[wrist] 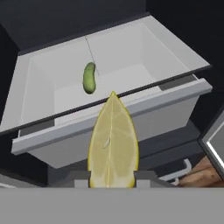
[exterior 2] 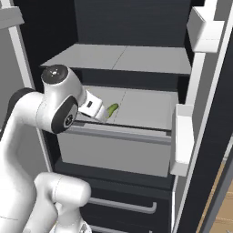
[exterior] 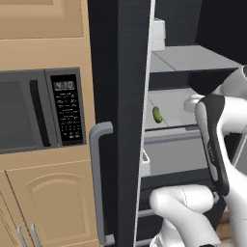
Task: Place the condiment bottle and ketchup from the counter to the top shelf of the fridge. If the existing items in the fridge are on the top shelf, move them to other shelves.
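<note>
The fridge (exterior: 120, 96) stands open. My gripper (wrist: 113, 177) is shut on the yellow wedge (wrist: 113, 144), held in front of the middle shelf (exterior 2: 145, 107). The dark green pickle (wrist: 89, 78) lies on that shelf, beyond the wedge; it also shows as the pickle (exterior: 157, 114) and the pickle (exterior 2: 112, 109), just past my white hand (exterior 2: 93, 107). The top shelf (exterior 2: 118, 59) above is bare. The condiment bottle, the ketchup and the counter are out of view.
A grey drawer (exterior 2: 113, 148) sits under the middle shelf. White door bins (exterior 2: 182, 136) hang on the open right door. The left door with its grey bar handle (exterior: 96, 183) stands beside a microwave (exterior: 38, 108) set in tan cabinets.
</note>
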